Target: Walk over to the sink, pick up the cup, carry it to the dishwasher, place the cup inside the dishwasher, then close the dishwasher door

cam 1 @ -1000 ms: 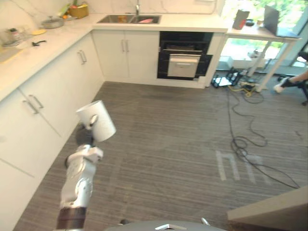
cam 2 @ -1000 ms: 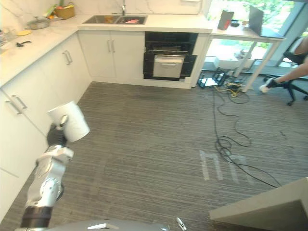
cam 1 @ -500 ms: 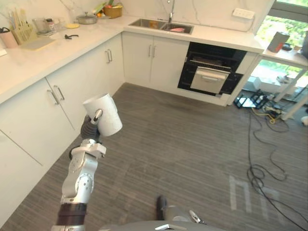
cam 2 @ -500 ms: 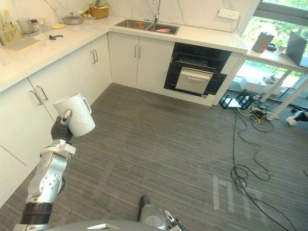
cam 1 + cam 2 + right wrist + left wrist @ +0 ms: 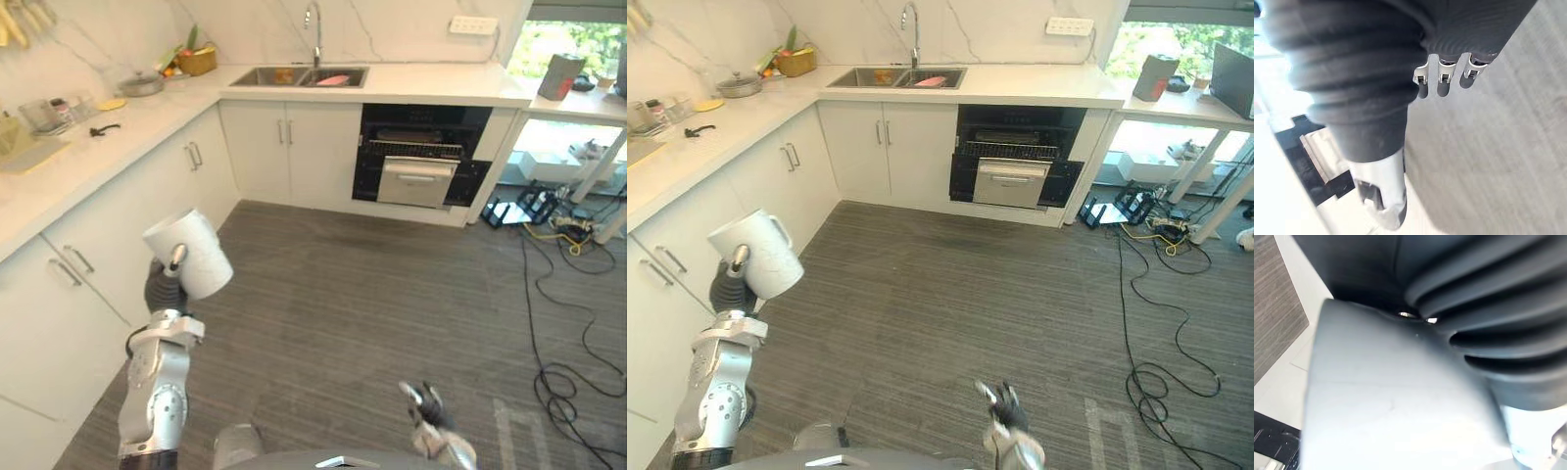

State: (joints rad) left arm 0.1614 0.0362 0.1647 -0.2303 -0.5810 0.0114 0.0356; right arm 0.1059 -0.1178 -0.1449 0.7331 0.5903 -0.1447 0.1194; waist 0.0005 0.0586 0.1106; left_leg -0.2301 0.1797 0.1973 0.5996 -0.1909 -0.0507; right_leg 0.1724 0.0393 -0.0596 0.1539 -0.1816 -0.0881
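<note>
At nine o'clock above the grey striped floor (image 5: 372,294), the raised left hand (image 5: 160,286) clamps a smooth white cylindrical cup (image 5: 188,255), tilted. At six o'clock the right hand (image 5: 427,406) sits low, dark-tipped fingers loosely apart, empty.

The mug (image 5: 191,257) is plain white. The floor (image 5: 392,294) is grey with fine darker stripes. White cabinets (image 5: 257,162) (silver handles) flank a black dishwasher (image 5: 419,162) with a silver door panel; the upper wall (image 5: 392,24) is white, grey-veined.
</note>
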